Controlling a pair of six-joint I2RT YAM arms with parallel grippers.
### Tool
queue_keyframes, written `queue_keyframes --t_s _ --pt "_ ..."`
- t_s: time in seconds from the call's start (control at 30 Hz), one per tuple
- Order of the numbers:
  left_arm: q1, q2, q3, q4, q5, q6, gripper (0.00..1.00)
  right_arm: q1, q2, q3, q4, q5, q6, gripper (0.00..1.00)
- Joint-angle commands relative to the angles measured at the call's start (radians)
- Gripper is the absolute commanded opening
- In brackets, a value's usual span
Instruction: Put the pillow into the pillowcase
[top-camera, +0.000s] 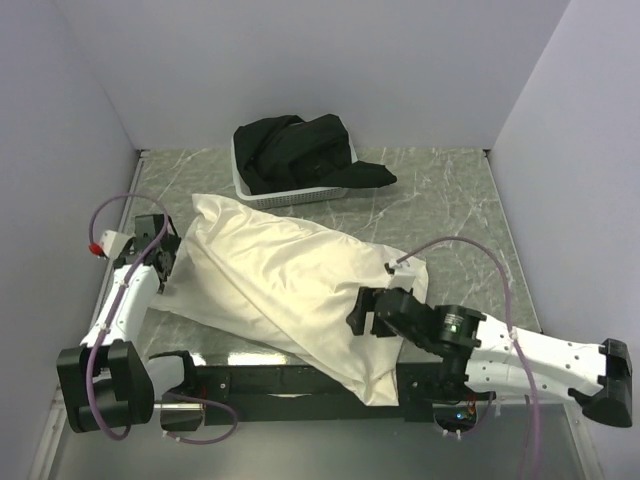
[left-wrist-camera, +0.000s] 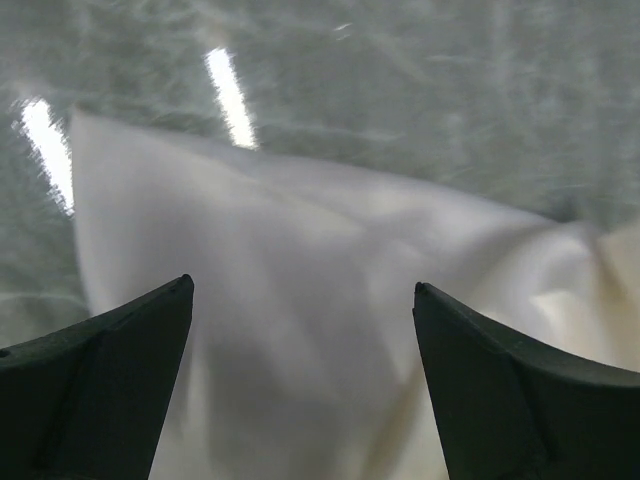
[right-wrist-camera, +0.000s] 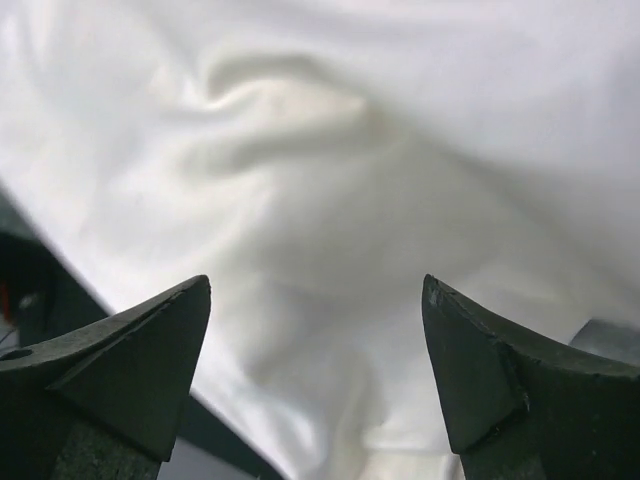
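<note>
The pillowcase (top-camera: 290, 275) is a cream, slightly shiny sack lying diagonally across the table, bulging and wrinkled, its near corner hanging over the black rail. The pillow is hidden; no bear print shows in any view. My left gripper (top-camera: 165, 262) stands open at the sack's left end, and in the left wrist view that gripper (left-wrist-camera: 303, 285) hovers over the pillowcase (left-wrist-camera: 330, 250) with nothing between its fingers. My right gripper (top-camera: 360, 312) stands open at the sack's near right side. In the right wrist view it (right-wrist-camera: 316, 280) is spread wide above the creased pillowcase (right-wrist-camera: 330, 150), gripping nothing.
A white basket (top-camera: 262, 197) holding a heap of black cloth (top-camera: 300, 150) stands at the back against the wall. White walls close in the marbled table (top-camera: 440, 200) on three sides. A black rail (top-camera: 290, 380) runs along the near edge between the arm bases.
</note>
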Motion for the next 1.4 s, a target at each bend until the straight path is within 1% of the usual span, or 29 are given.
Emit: queue_keyframes --t_s 0.0,0.1,0.23,0.3,0.33,0.37,0.4,0.43,0.47,0.5,0.53,0.57,0.6,0.63,0.67,0.73,0.8,0.87,0.93,1.03,1.07,1.1,1.13,1.17,1.2,1.23,1.27,1.33,1.37 --pt "0.009 0.025 -0.08 0.02 0.014 -0.088 0.95 -0.144 0.116 0.009 0.137 -0.076 -0.178 0.93" --pt "0.013 0.037 -0.108 -0.002 -0.043 -0.139 0.92 -0.207 0.182 0.018 0.283 -0.153 -0.2 0.93" --pt "0.067 0.046 -0.167 0.018 -0.063 -0.169 0.89 -0.244 0.302 0.029 0.375 -0.202 -0.198 0.93" --pt "0.087 0.072 -0.18 0.024 -0.077 -0.197 0.88 -0.262 0.336 0.024 0.419 -0.226 -0.191 0.88" --pt "0.111 0.08 -0.192 0.035 -0.083 -0.2 0.85 -0.265 0.352 0.014 0.432 -0.228 -0.189 0.84" --pt "0.122 0.091 -0.201 0.05 -0.081 -0.189 0.83 -0.27 0.36 0.006 0.443 -0.236 -0.185 0.73" --pt "0.133 0.097 -0.209 0.063 -0.078 -0.183 0.8 -0.281 0.365 -0.002 0.471 -0.243 -0.183 0.64" --pt "0.154 0.103 -0.221 0.086 -0.071 -0.18 0.64 -0.3 0.374 -0.015 0.482 -0.268 -0.183 0.54" --pt "0.163 0.111 -0.224 0.098 -0.055 -0.156 0.53 -0.313 0.379 -0.017 0.493 -0.278 -0.185 0.31" --pt "0.168 0.114 -0.223 0.103 -0.051 -0.151 0.43 -0.321 0.382 -0.016 0.495 -0.286 -0.189 0.2" --pt "0.174 0.112 -0.215 0.098 -0.058 -0.14 0.2 -0.34 0.382 -0.005 0.486 -0.291 -0.195 0.12" --pt "0.177 0.109 -0.206 0.084 -0.064 -0.131 0.11 -0.353 0.374 0.006 0.47 -0.294 -0.213 0.0" --pt "0.188 0.105 -0.192 0.066 -0.07 -0.12 0.01 -0.368 0.36 0.015 0.426 -0.288 -0.226 0.0" --pt "0.206 0.097 -0.153 0.046 -0.075 -0.11 0.01 -0.388 0.316 0.035 0.4 -0.282 -0.237 0.0" --pt "0.214 0.077 -0.129 -0.012 -0.086 -0.082 0.01 -0.432 0.29 0.046 0.374 -0.273 -0.264 0.0" --pt "0.232 0.05 -0.05 -0.092 -0.144 -0.073 0.01 -0.48 0.22 0.092 0.291 -0.263 -0.296 0.0" --pt "0.257 -0.013 -0.013 -0.163 -0.17 -0.044 0.01 -0.549 0.189 0.124 0.218 -0.249 -0.341 0.0" --pt "0.324 -0.077 0.013 -0.181 -0.183 0.004 0.01 -0.603 0.152 0.153 0.187 -0.259 -0.375 0.0" --pt "0.39 -0.108 0.018 -0.174 -0.161 0.065 0.01 -0.623 0.127 0.158 0.173 -0.28 -0.388 0.0" --pt "0.406 -0.135 -0.006 -0.175 -0.159 0.081 0.01 -0.623 0.13 0.123 0.183 -0.338 -0.402 0.0" --pt "0.406 -0.142 -0.022 -0.178 -0.15 0.076 0.01 -0.623 0.135 0.106 0.194 -0.367 -0.402 0.03" --pt "0.406 -0.148 -0.039 -0.175 -0.144 0.076 0.02 -0.62 0.135 0.084 0.22 -0.407 -0.404 0.09" --pt "0.406 -0.154 -0.068 -0.169 -0.137 0.073 0.04 -0.614 0.132 0.045 0.225 -0.41 -0.404 0.16" --pt "0.406 -0.168 -0.079 -0.169 -0.121 0.073 0.08 -0.604 0.126 0.026 0.229 -0.41 -0.402 0.39" --pt "0.404 -0.174 -0.085 -0.166 -0.109 0.078 0.2 -0.597 0.109 0.008 0.232 -0.415 -0.405 0.51" --pt "0.406 -0.181 -0.082 -0.16 -0.101 0.094 0.56 -0.582 0.098 -0.014 0.229 -0.421 -0.405 0.6" --pt "0.406 -0.193 -0.074 -0.158 -0.097 0.102 0.72 -0.574 0.086 -0.019 0.219 -0.415 -0.402 0.74" --pt "0.406 -0.21 -0.036 -0.122 -0.058 0.143 0.88 -0.545 0.038 -0.009 0.167 -0.372 -0.395 0.84" --pt "0.404 -0.213 -0.02 -0.103 -0.029 0.159 0.9 -0.537 0.018 -0.006 0.148 -0.371 -0.392 0.89"
